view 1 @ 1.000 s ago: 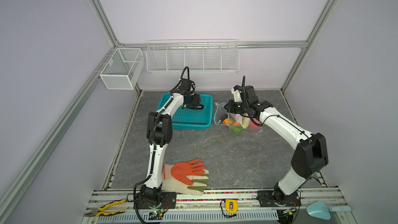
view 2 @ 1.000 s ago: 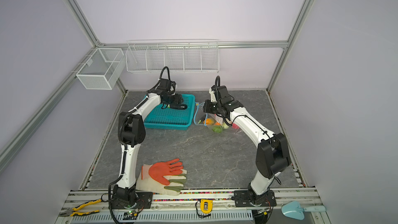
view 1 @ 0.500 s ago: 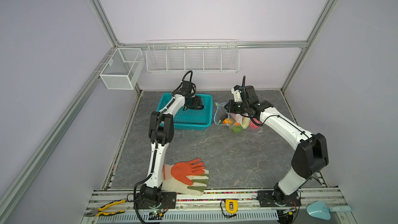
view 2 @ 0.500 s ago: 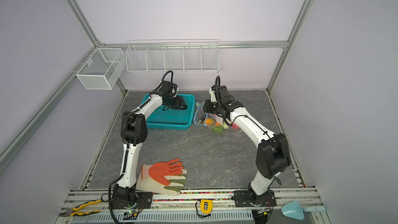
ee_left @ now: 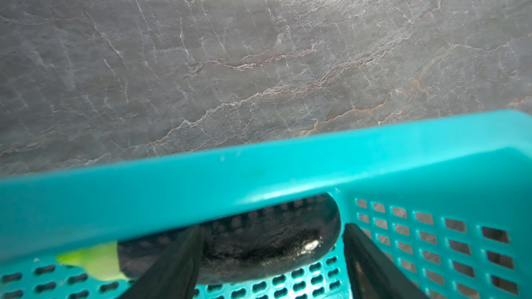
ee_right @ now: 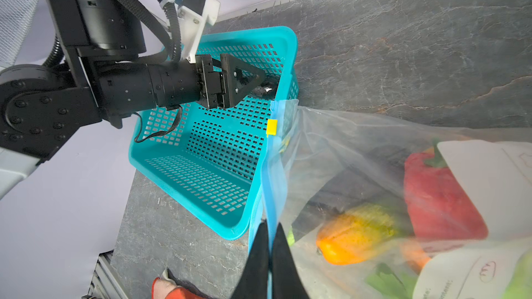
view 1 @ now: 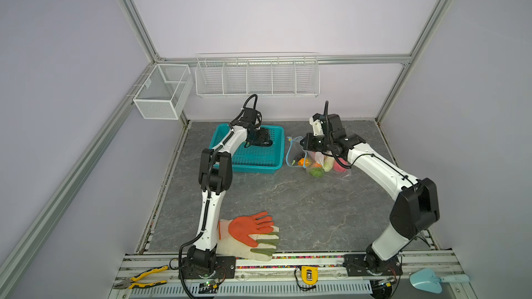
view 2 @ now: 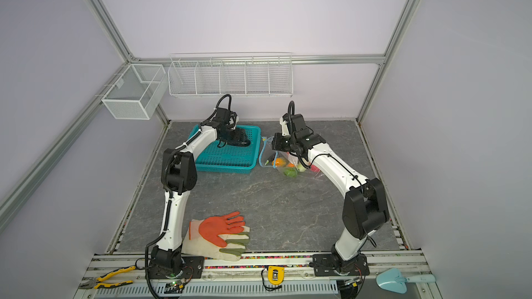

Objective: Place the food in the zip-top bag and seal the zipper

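A dark food piece with a pale green end [ee_left: 259, 243] lies inside the teal basket [ee_left: 259, 174], against its wall. My left gripper [ee_left: 272, 225] is open, one finger over the middle of that piece and the other just past its end. In both top views the left gripper [view 1: 266, 139] [view 2: 244, 139] is low in the basket's far right part. My right gripper [ee_right: 269, 224] is shut on the light blue zipper [ee_right: 273, 174] of the zip-top bag [ee_right: 345, 145], holding that edge up beside the basket. A yellow slider tab [ee_right: 271, 127] sits on the strip. Red [ee_right: 440, 197], orange-yellow [ee_right: 354, 234] and green food lies inside the bag [view 1: 316, 162].
Orange-and-white gloves [view 1: 250, 234] lie near the table's front edge. One long white wire basket hangs on the back wall, and a smaller one on the left wall. Pliers [view 1: 141, 279], a yellow tape measure [view 1: 309, 274] and a pale blue scoop [view 1: 429, 280] rest on the front rail.
My left arm has shifted slightly to the right inside the basket, towards the dark piece. The right arm and the bag have stayed where they were.
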Controlling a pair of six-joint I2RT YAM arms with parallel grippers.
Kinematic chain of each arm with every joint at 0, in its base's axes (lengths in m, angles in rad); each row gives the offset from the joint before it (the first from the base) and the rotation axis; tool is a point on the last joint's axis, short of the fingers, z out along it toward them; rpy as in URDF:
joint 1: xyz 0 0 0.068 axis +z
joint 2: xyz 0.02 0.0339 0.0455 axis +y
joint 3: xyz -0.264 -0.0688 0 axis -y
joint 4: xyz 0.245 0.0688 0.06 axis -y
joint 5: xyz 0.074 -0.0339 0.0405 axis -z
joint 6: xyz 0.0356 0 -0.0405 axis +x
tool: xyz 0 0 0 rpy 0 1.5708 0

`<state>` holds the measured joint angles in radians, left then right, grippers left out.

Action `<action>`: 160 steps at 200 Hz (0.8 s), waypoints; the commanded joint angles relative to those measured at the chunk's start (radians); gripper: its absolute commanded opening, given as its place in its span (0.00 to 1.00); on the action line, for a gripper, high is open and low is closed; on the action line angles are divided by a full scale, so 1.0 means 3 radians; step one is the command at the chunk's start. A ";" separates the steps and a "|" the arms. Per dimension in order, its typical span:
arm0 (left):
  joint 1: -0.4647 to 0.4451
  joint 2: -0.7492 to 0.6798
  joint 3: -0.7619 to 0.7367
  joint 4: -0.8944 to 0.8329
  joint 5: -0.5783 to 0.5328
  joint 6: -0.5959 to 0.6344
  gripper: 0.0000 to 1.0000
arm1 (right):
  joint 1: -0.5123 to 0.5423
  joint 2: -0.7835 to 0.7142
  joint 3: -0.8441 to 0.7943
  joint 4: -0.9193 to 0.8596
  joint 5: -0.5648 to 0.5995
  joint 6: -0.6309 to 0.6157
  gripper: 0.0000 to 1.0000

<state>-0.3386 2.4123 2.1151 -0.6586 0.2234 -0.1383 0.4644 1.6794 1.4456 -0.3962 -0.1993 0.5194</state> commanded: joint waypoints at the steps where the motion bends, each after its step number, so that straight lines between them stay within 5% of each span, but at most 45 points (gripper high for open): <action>1: -0.0012 -0.0093 -0.0167 -0.0313 0.0172 -0.0059 0.77 | 0.0006 -0.0073 0.0024 -0.0019 0.0020 -0.0029 0.07; 94: -0.0012 -0.0538 -0.0566 -0.0315 0.0263 0.0003 0.77 | 0.0004 -0.0063 0.0016 0.0007 0.0005 -0.0025 0.07; 160: 0.0059 -0.0462 -0.0145 -0.0175 0.0134 0.0381 0.81 | 0.0003 -0.0065 -0.0009 0.0017 -0.0006 -0.0029 0.07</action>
<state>-0.3275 2.2951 2.0125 -0.7464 0.2832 -0.0921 0.4644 1.6794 1.4456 -0.3958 -0.1993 0.5194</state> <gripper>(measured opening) 0.805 0.071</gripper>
